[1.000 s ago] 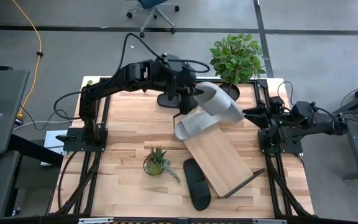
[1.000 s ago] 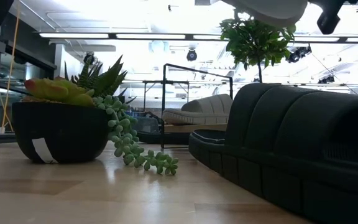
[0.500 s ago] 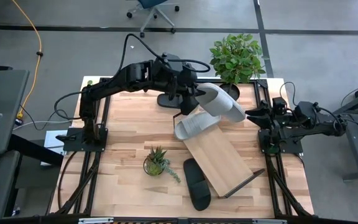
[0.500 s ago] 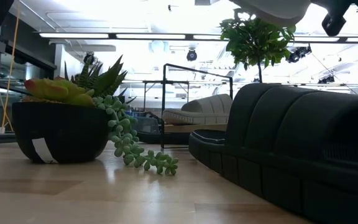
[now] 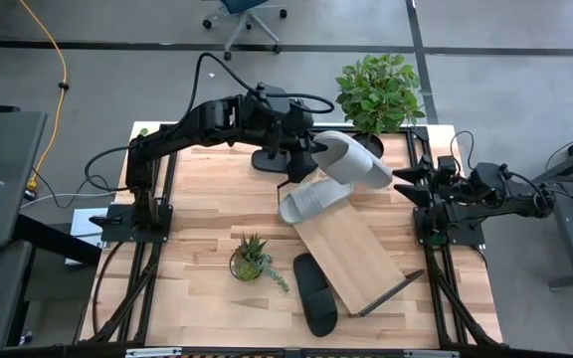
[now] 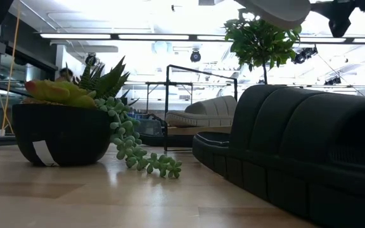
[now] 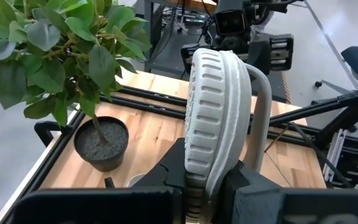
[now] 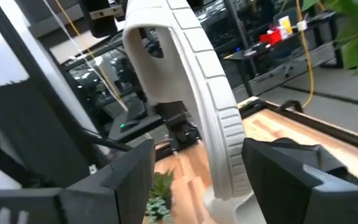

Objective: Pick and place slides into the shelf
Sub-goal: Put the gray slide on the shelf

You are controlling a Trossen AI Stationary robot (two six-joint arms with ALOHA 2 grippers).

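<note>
My left gripper point(image 5: 311, 151) is shut on a light grey slide point(image 5: 354, 162), held in the air over the shelf's far end. My right gripper point(image 5: 403, 179) is open at that slide's free end; in the right wrist view its fingers point(image 8: 126, 177) stand on either side of the slide point(image 8: 213, 118), and I see no touch. A second grey slide point(image 5: 309, 198) lies on the slanted wooden shelf point(image 5: 351, 249) at its far end. One black slide point(image 5: 314, 294) lies on the table by the shelf's near left side. Another dark slide point(image 5: 272, 160) lies under my left arm. My left gripper pinches one end of the grey slide's sole point(image 7: 197, 168) between its two fingers, one on the underside and one on the footbed side. The fingers come slanting down from the table's left and lie along the slide. The slide is on edge, strap point(image 7: 261, 106) to one side, lifted clear.
A leafy potted plant point(image 5: 376, 94) stands at the table's far right corner, just beyond the held slide. A small succulent pot point(image 5: 252, 261) stands left of the shelf near the black slide. In the low view the black slide point(image 6: 296, 139) fills the near right.
My right gripper has shifted a little at the held slide's free end. The grey slide has stayed nearly in place in my left gripper.
</note>
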